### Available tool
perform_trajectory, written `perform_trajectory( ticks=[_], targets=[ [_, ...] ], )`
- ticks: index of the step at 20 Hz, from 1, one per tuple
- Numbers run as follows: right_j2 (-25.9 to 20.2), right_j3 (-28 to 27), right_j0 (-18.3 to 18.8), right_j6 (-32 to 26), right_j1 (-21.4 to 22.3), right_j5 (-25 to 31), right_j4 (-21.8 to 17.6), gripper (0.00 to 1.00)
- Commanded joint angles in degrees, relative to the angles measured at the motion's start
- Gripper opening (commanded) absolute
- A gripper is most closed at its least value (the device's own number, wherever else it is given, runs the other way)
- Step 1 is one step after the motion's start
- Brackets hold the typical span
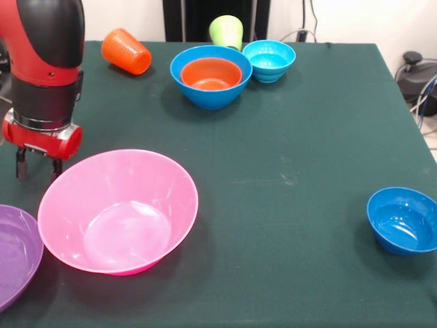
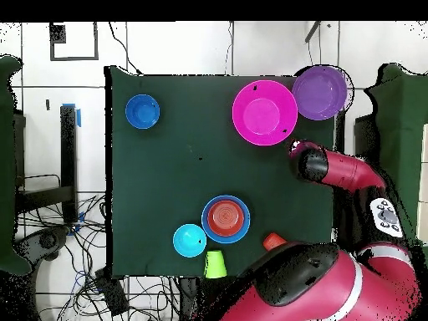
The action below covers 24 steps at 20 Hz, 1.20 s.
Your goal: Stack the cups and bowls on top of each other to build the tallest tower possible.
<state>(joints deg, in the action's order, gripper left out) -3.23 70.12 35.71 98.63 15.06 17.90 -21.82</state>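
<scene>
My gripper [image 1: 38, 168] hangs open and empty just beyond the left rim of the huge pink bowl [image 1: 117, 212], close above the cloth; from overhead the gripper [image 2: 294, 147] sits beside the pink bowl [image 2: 264, 112]. The purple bowl [image 1: 12, 254] [image 2: 320, 92] lies next to the pink one. A small orange bowl [image 1: 211, 74] [image 2: 226, 217] is nested in the medium blue bowl [image 1: 205, 100] [image 2: 206, 219]. The cyan bowl [image 1: 269, 60] [image 2: 189, 240] stands beside them. The orange ribbed cup [image 1: 125, 51] [image 2: 273, 242] lies on its side. The lime green cup [image 1: 227, 31] [image 2: 215, 264] rests at the table's edge. The dark blue bowl [image 1: 403, 220] [image 2: 142, 111] stands alone.
A dark green cloth covers the table [image 1: 293, 137]. The red arm [image 1: 44, 75] rises over the left side in the front view and partly covers the orange cup from overhead. Cables and a black object [image 1: 416, 75] lie off the table's right edge.
</scene>
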Motion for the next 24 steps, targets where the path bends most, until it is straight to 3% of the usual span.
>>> perform_trajectory(
  ticks=[1, 4, 9, 16, 21, 24],
  targets=[
    [-10.55, 2.63, 6.69, -17.59, 1.92, 13.65, -2.59, 1.00],
    [-11.29, 2.76, 6.73, -17.02, 2.93, 15.89, -1.95, 1.00],
    [-12.42, -2.67, 5.13, -16.42, 1.40, 23.19, -1.93, 1.00],
    [-13.48, -14.70, 2.12, -16.65, -4.43, 31.29, -3.12, 1.00],
    [-12.39, -15.86, 0.65, -14.52, -4.45, 25.03, -6.13, 1.00],
    [-12.04, -18.39, -0.25, -14.51, -5.61, 24.68, -6.61, 1.00]
  ],
)
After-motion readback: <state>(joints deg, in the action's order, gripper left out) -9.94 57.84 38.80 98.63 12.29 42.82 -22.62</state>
